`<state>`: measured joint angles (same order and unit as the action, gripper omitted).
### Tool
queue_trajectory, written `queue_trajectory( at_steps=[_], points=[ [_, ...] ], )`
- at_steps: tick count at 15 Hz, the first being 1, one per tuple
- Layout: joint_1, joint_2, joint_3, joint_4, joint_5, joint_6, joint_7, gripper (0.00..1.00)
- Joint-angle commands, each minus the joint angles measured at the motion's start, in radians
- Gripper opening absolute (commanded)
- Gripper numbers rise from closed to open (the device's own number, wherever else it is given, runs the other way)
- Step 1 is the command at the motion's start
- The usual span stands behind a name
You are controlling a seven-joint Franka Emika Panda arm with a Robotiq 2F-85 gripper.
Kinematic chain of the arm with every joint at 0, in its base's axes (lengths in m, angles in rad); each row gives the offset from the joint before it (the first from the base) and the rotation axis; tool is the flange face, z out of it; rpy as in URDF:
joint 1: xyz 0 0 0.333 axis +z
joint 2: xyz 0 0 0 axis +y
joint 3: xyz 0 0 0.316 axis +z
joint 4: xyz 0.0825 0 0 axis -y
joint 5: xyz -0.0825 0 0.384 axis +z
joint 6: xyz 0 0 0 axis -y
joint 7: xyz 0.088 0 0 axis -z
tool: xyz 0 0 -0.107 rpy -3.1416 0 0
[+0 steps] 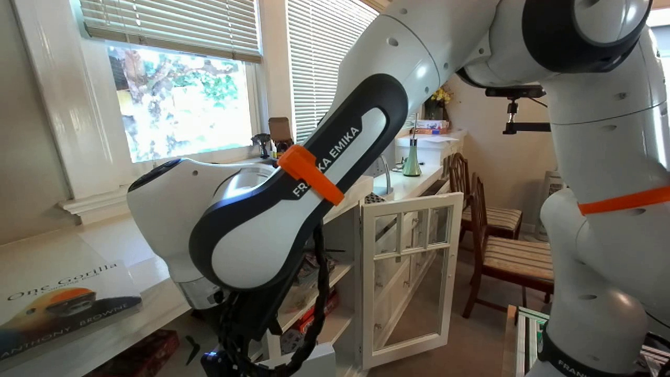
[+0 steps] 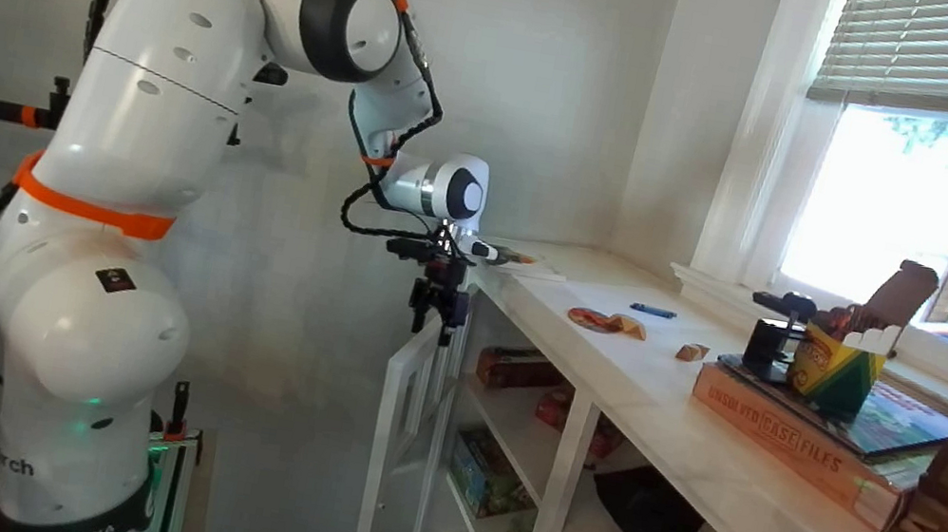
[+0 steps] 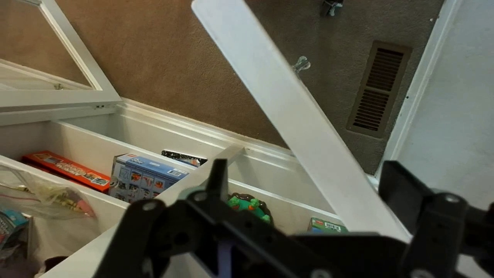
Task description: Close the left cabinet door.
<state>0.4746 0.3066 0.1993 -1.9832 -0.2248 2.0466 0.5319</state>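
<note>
In an exterior view, the left cabinet door [image 2: 380,462], swung out from the front edge of the bench [image 2: 647,382], has its lower free corner cut off by the picture's bottom, and the pincer [image 2: 432,330] hides part of the door's top. The wrist view blurs the pincer and crops its base; contact with the door cannot be told. Near the bench's front edge, a book [image 1: 78,275] runs past an exterior view's left border. A dark object [image 3: 330,7] at the wrist view's top is too small to name.

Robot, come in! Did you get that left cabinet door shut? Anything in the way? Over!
Gripper open, by top edge of left cabinet door; contact unclear. Door standing open. Green box inside, seemingly not in the way.
</note>
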Motion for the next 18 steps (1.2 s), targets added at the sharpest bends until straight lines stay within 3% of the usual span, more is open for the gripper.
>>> queue_trajectory(
  at_steps=[1, 18],
  points=[
    [-0.019, -0.048, 0.003, -0.065, -0.02, 0.045, 0.043, 1.0],
    [-0.088, -0.146, -0.002, -0.196, -0.052, 0.174, 0.152, 1.0]
  ],
)
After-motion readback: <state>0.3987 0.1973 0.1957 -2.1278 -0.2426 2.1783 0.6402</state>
